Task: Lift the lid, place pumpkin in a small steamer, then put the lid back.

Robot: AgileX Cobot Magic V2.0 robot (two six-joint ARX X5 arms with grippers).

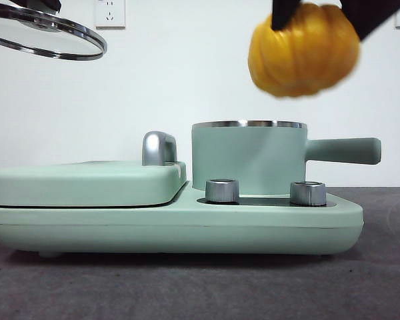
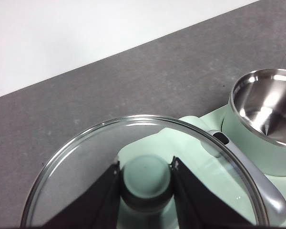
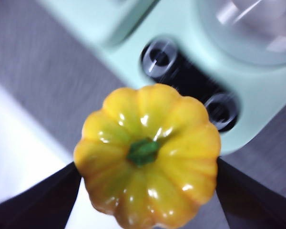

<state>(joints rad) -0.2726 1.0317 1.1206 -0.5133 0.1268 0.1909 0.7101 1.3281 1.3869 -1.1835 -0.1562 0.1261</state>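
Lid [image 1: 47, 32] is held high at the far left of the front view, tilted, well above the griddle cover [image 1: 87, 183]. In the left wrist view the left claw [image 2: 147, 175] is seen clamped on the lid's mint-green knob [image 2: 147, 177], 1 black jaw on each side, glass and steel rim ringed around it. Griddle cover is closed and flat on the left half of the mint-green appliance base [image 1: 173, 230], with a steel hinge handle [image 1: 159, 148] at its right edge. Small steamer [image 1: 248, 157] is seated on the right half of the base, uncovered, steel rim up, long handle [image 1: 343, 150] pointed right. Its shiny steel inside is shown bare in the left wrist view. 2 steel control knobs [image 1: 222, 191] are set in front of the steamer. Pumpkin [image 1: 303, 48] is held in the air above and slightly right of the steamer, not touching it, a little blurred. Right claw [image 3: 145, 191] is seen clamped on the pumpkin's sides, green stem [image 3: 143, 151] facing the camera. Base is rested on the dark grey worktop [image 1: 200, 287].
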